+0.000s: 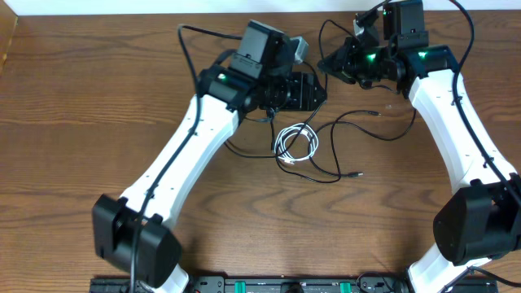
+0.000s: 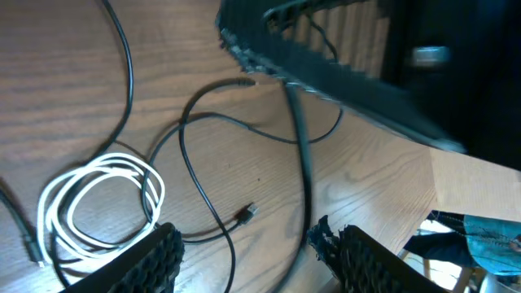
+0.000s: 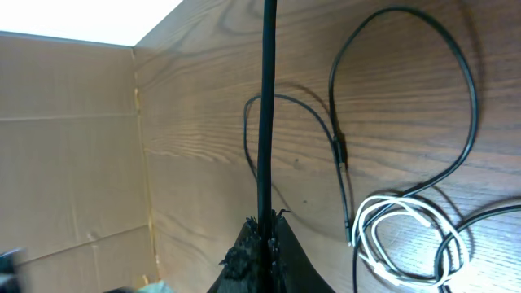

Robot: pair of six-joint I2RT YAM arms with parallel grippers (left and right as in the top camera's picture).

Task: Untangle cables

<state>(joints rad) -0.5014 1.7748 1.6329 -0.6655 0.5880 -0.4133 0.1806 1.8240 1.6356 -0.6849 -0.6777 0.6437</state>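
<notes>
On the brown wood-grain table (image 1: 73,122), the thin white cable (image 2: 102,167) is lying in a loose round coil, with slim black cables (image 2: 202,195) looping around it. Beyond, the left gripper (image 2: 244,244) is standing open, a taut black cord (image 2: 303,155) passing between its ridged fingers (image 2: 138,260). Farthest, the right gripper (image 3: 262,236) is pinching that cord, jaws fully closed.

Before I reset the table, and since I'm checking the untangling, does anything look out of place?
Yes. The white cable lies coiled mid-table with a black cable crossing through its loops, so the two look tangled. The right fingers pinch a taut black cable; the left fingers stand open, holding nothing.
</notes>
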